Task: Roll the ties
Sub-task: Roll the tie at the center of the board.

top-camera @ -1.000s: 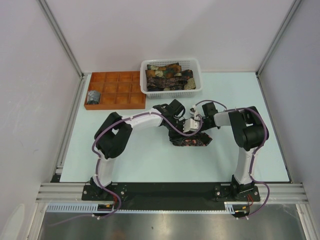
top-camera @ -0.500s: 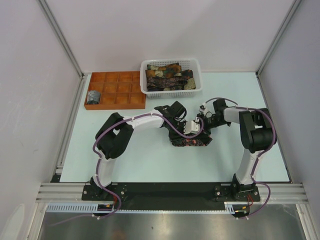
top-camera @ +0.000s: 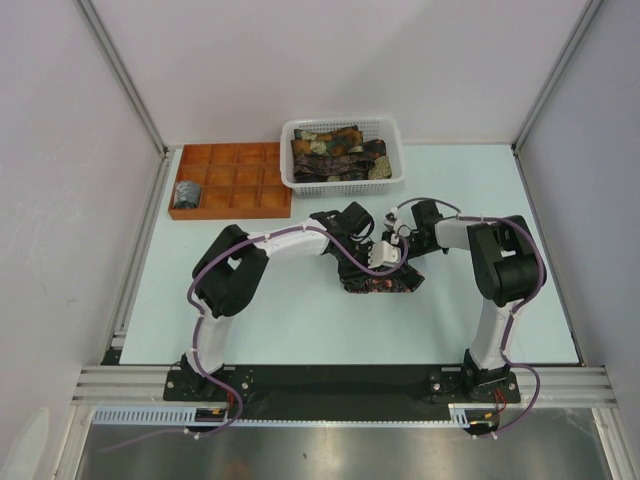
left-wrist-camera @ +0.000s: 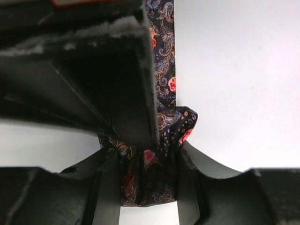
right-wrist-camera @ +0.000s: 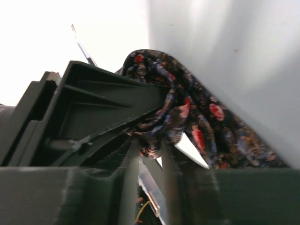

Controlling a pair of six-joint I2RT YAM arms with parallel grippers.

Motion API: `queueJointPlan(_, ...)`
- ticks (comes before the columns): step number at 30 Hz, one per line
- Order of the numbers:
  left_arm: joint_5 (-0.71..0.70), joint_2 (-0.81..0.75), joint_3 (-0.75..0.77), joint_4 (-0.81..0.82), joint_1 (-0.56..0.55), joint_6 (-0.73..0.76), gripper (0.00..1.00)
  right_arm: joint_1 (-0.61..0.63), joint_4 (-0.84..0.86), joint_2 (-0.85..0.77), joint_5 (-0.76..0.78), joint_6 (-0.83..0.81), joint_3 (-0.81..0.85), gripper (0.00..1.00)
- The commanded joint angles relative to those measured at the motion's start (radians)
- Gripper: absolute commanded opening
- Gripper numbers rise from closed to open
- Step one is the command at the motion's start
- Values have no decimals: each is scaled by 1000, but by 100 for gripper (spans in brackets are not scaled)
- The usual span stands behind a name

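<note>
Two grippers meet at table [top-camera: 300, 320] centre over dark paisley tie [top-camera: 382, 283]. Left gripper [left-wrist-camera: 143, 157] jaws nearly closed, pinching bunched tie fabric. Right gripper [right-wrist-camera: 150, 150] jaws narrow, clamped on a tie fold. More ties [top-camera: 338, 155] in white basket [top-camera: 340, 184]. Orange tray [top-camera: 230, 180] left of it. No readable writing or labels.

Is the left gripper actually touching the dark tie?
Touching. The left wrist view shows the left gripper with its fingers pinching the bunched dark tie between them.
</note>
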Motion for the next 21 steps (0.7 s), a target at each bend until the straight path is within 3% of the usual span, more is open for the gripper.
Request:
queueJointPlan(1,-15,36,2,-52,-3,10,42,-12,21,23,21,-5,3,0)
queueJointPlan(11,115,-48,-8,-13,83,-59,82,-57,-76,76,168,-139,12,0)
queueJointPlan(21,186,-53,-35,108,63,-76,95,-54,-91,99,216,-146,23,0)
